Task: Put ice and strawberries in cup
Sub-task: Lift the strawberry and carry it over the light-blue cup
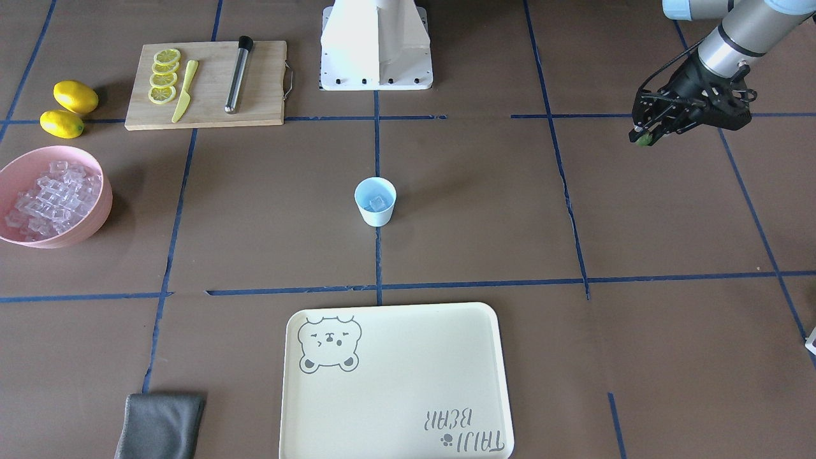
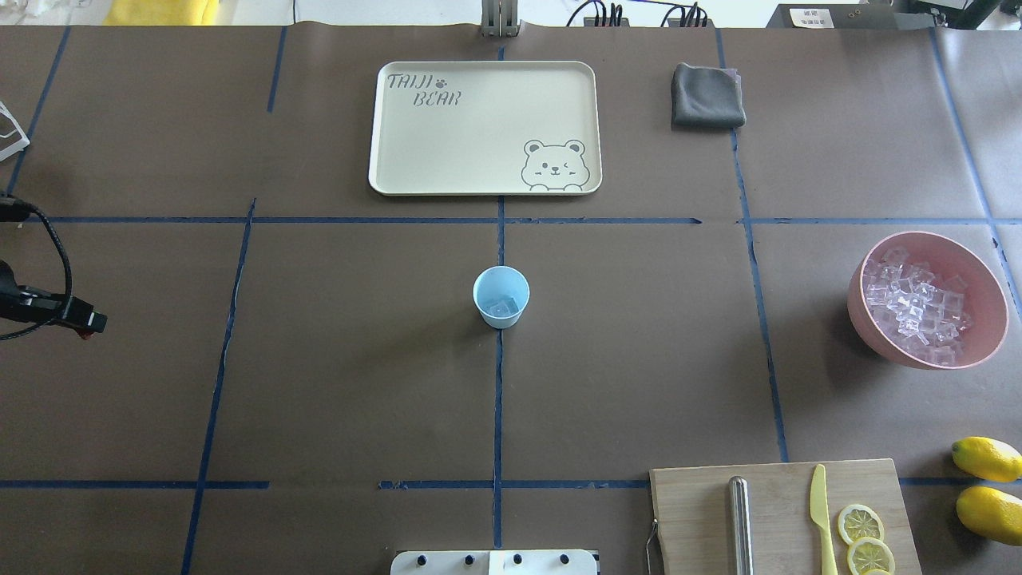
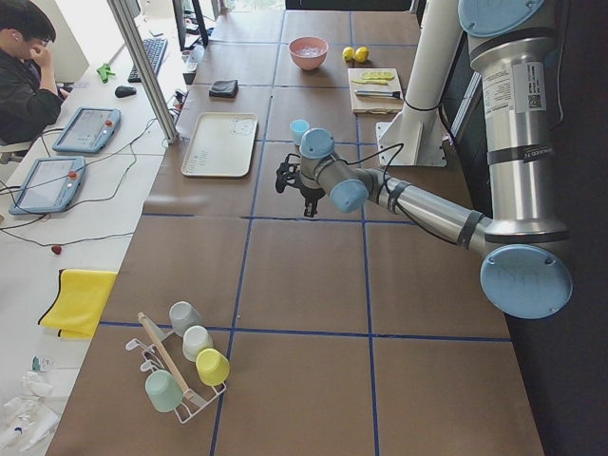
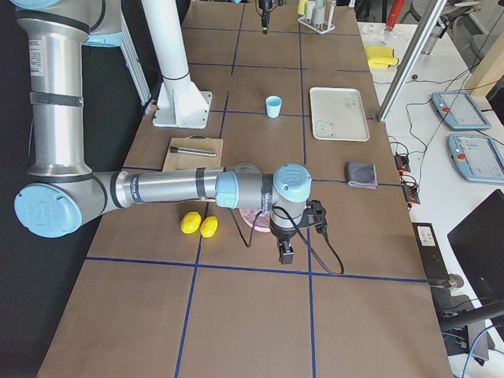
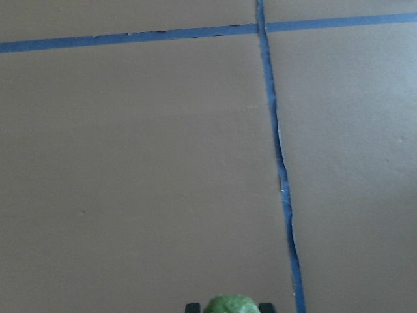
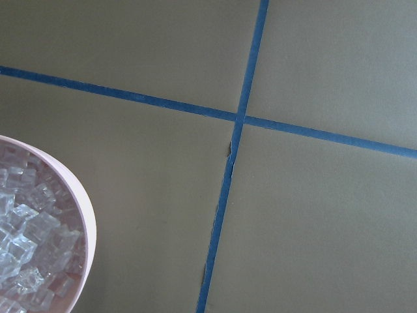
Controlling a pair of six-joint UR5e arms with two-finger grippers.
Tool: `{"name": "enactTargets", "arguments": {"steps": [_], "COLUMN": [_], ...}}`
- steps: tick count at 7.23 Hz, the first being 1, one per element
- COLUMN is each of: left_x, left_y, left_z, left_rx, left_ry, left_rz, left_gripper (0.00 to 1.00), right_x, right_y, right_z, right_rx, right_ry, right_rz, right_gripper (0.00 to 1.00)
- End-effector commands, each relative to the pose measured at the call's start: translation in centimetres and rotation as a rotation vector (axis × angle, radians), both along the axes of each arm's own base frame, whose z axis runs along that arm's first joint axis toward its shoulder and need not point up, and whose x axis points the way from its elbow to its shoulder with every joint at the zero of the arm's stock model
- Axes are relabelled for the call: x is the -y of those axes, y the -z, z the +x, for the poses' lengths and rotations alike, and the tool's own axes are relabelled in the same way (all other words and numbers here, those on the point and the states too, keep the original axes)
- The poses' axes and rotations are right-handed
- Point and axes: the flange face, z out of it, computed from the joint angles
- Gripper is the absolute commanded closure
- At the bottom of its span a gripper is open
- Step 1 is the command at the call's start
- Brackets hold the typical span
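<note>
I have the left gripper point(image 1: 641, 135) pinched on the strawberry point(image 5: 232, 305), green top showing, held above the counter point(image 1: 484, 242) well off to one side of the cup point(image 1: 376, 218). The cup stands upright with ice cubes point(image 1: 377, 203) inside. The right gripper point(image 4: 283, 253) hangs far on the cup's other side; I cannot tell how wide it stands.

Bright, even daylight; soft, faint shadows beside small light blue plastic cup point(image 1: 375, 201) & large pink bowl point(image 1: 101, 211). White robot base point(image 1: 376, 44) blown out. Tiny green-topped strawberry point(image 5: 231, 304) out of focus in left wrist view.
</note>
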Motion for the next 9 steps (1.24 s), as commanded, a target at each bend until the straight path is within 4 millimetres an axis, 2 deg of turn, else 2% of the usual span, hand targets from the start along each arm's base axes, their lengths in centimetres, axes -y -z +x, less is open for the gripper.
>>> {"name": "enactTargets", "arguments": {"steps": [1, 2, 3, 4, 5, 6, 8, 9], "left_x": [1.1, 2.3, 3.4, 2.1, 1.1, 0.4, 0.7, 2.3], "left_y": [7.4, 10.5, 14.9, 18.3, 20.8, 22.4, 25.1, 26.3], "left_z": [0.8, 1.6, 4.5, 9.1, 12.1, 15.4, 20.9, 23.6], "left_rx": [0.022, 0.044, 0.098, 0.149, 0.156, 0.144, 0.161, 0.175], "left_ry": [0.006, 0.023, 0.041, -0.002, -0.02, -0.006, 0.019, 0.05], "left_rz": [-0.016, -0.007, 0.046, 0.055, 0.05, 0.012, 0.013, -0.016], "left_gripper": [1.0, 1.0, 1.0, 1.0, 1.0, 1.0, 1.0, 1.0], "right_x": [-0.6, -0.9, -2.0, -2.1, -2.1, -2.1, -1.9, -1.8], "right_y": [-0.5, -0.8, -1.7, -1.8, -1.8, -1.7, -1.5, -1.5], "right_z": [0.1, 0.4, 1.1, 1.3, 1.3, 1.3, 1.3, 1.3], "right_rx": [0.0, 0.0, 0.0, 0.0, 0.0, 0.0, 0.002, 0.002], "right_ry": [0.0, 0.001, -0.008, -0.014, -0.02, -0.021, -0.02, -0.02], "right_rz": [-0.009, -0.01, -0.021, -0.024, -0.03, -0.029, -0.026, -0.025], "right_gripper": [0.0, 0.0, 0.0, 0.0, 0.0, 0.0, 0.0, 0.0]}}
